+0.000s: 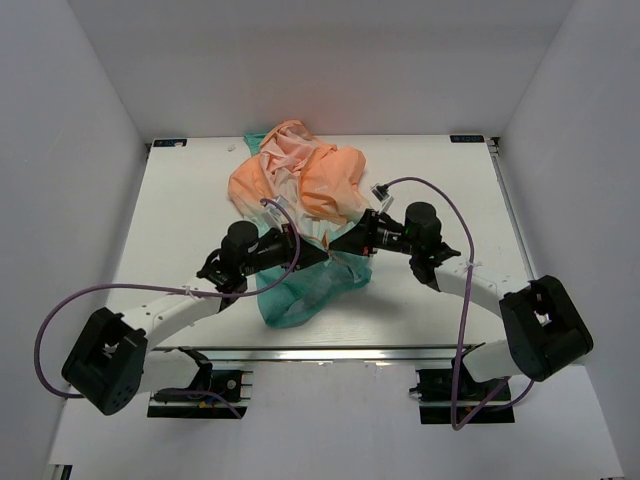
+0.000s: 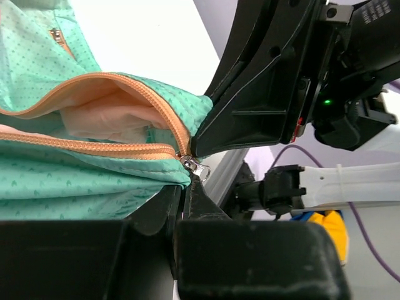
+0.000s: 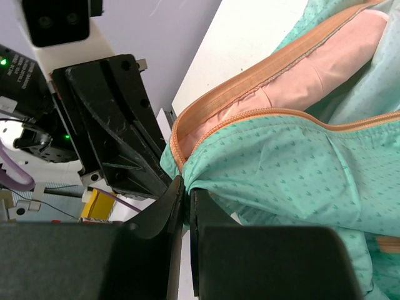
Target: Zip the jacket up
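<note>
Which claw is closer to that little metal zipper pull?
Left, narrowly: the zipper pull sits right at the closed tips of the left gripper. The right gripper pinches the jacket hem just beside it.

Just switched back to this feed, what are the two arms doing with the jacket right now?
Both arms meet at the teal lower end of the bunched jacket. The left gripper is pinched on the teal fabric just beside the metal zipper pull, while the right gripper clamps the teal fabric beside it. The orange zipper gapes open beyond the pull, so zipping is not yet done.
</note>
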`<control>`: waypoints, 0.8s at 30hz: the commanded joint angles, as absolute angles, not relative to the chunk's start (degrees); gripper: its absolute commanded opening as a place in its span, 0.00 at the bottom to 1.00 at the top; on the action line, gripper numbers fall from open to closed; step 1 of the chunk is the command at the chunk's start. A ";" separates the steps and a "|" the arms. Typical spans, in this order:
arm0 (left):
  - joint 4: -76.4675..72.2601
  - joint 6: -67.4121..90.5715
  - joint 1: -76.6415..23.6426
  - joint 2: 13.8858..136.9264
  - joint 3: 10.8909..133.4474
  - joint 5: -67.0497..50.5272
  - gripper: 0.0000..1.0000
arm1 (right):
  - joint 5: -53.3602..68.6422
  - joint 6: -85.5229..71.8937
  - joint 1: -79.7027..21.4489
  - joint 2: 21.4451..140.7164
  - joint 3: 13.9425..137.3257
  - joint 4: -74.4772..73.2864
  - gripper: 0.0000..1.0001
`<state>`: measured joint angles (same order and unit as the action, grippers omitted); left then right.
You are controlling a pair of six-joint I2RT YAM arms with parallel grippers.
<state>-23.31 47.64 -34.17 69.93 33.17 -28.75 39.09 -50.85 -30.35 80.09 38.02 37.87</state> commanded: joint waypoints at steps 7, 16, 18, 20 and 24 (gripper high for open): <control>-13.82 45.35 -38.50 66.10 33.22 -29.99 0.00 | 36.03 -47.03 -30.67 79.98 45.52 35.45 0.00; -8.18 45.26 -38.32 65.56 39.01 -23.65 0.00 | 34.46 -33.50 -30.76 75.86 46.32 16.72 0.39; -7.30 45.18 -38.23 66.00 39.90 -23.29 0.00 | 31.74 -30.77 -30.76 74.45 46.05 10.92 0.56; -6.86 45.18 -38.14 66.70 40.78 -23.64 0.00 | 28.58 -25.59 -30.76 72.43 47.54 3.39 0.69; -4.06 45.00 -38.06 67.06 42.18 -22.94 0.00 | 24.71 -17.50 -30.85 68.21 49.13 -5.16 0.81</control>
